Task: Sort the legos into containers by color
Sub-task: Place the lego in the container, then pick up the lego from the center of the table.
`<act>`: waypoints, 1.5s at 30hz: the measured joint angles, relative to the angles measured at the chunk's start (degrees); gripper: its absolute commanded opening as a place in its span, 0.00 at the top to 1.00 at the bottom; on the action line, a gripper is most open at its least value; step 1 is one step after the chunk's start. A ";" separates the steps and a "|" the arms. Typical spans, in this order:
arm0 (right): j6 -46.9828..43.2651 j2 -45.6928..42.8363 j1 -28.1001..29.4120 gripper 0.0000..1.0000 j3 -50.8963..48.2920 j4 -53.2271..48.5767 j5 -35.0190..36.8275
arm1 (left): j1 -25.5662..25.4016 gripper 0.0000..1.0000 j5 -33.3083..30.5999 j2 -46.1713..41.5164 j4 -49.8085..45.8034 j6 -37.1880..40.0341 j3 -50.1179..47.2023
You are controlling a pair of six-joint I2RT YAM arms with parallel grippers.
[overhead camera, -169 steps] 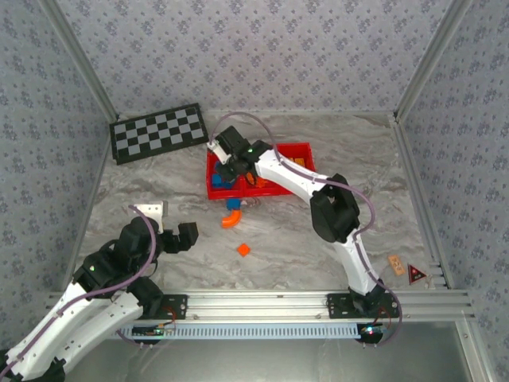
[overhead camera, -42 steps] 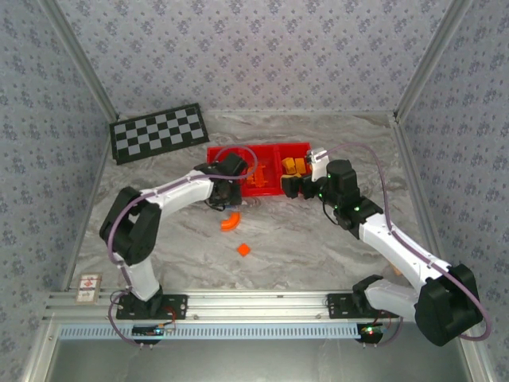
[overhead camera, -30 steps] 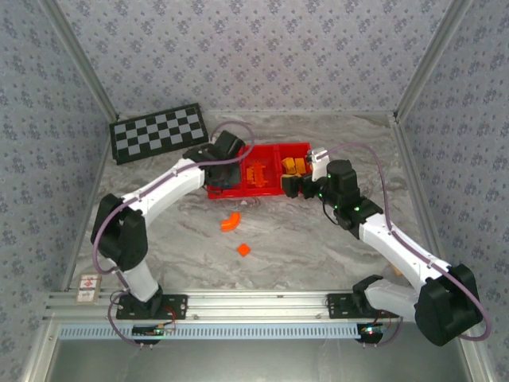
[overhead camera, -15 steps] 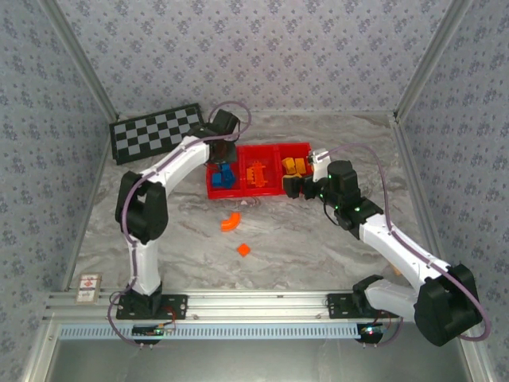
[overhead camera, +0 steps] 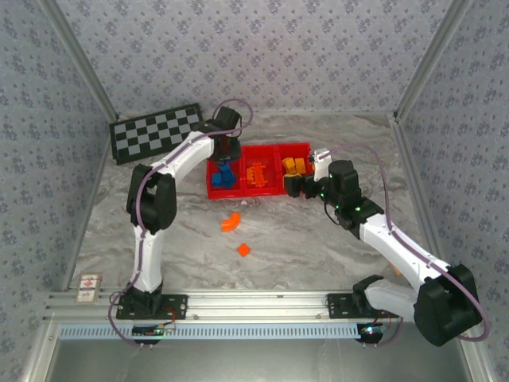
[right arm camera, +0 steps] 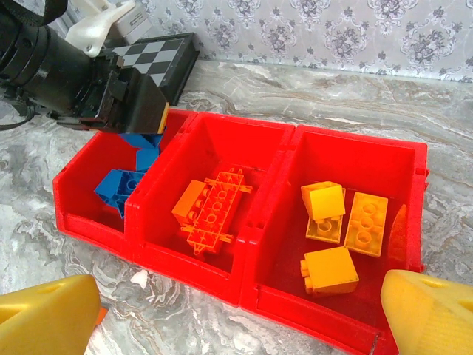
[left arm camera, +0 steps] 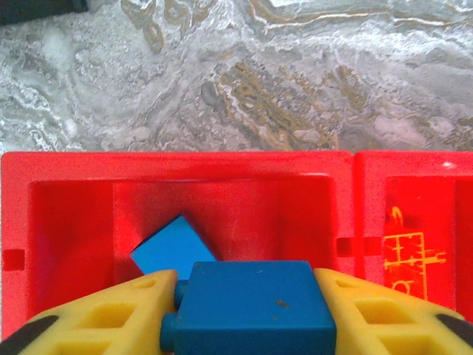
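2 orange legos (overhead camera: 231, 221) on tbl (overhead camera: 318, 247), 1 blue lego (left arm camera: 251, 307) in left pincer (left arm camera: 242, 281).

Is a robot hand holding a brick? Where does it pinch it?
Yes. The left gripper pinches a blue brick by its two opposite sides, above the tray. The right gripper is open and holds nothing.

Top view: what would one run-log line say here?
left gripper: holds blue brick above tray's left compartment | right gripper: open, near tray | loose: two orange bricks
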 measured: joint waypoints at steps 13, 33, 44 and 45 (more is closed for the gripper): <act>0.00 0.85 0.00 0.00 0.00 0.02 -0.42 | 0.13 0.18 0.68 -4.07 0.61 2.54 -4.39; 0.46 4.20 -0.07 0.00 -0.52 2.05 -1.44 | -13.16 0.01 6.27 -31.12 -1.51 16.55 -36.20; 0.66 -0.90 -0.11 0.00 -5.40 3.93 7.21 | -18.38 0.11 1.92 -20.90 -7.41 21.68 -33.75; 0.94 -1.92 -0.20 0.00 -6.05 4.22 8.61 | -18.38 0.11 1.60 -20.48 -7.41 21.86 -33.29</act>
